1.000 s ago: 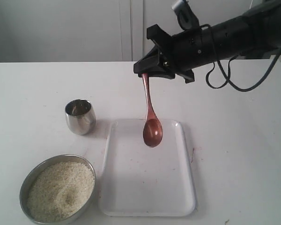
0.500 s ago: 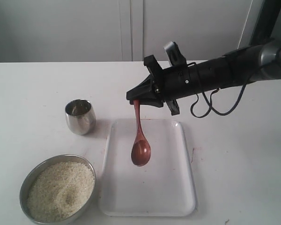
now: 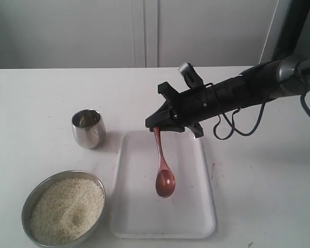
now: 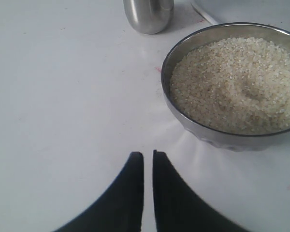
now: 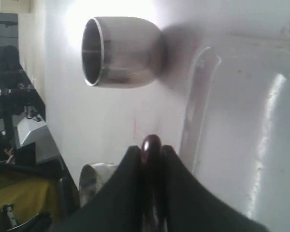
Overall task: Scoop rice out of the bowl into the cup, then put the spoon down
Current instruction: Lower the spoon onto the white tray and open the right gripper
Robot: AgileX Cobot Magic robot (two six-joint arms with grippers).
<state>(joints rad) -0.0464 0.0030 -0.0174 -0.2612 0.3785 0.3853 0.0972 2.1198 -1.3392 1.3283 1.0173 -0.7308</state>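
Right claw (image 3: 156,126) pinches the spoon (image 3: 164,176) by its handle end, scoop end low over the tray (image 3: 199,209) toward the table's near edge; likely the set-down step; next, lower it flat and release; left claw (image 4: 148,162) slightly open.

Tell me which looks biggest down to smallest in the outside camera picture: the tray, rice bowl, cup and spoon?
1. tray
2. bowl
3. spoon and cup: not sure. The spoon looks longer but much thinner; the cup looks shorter but fatter.
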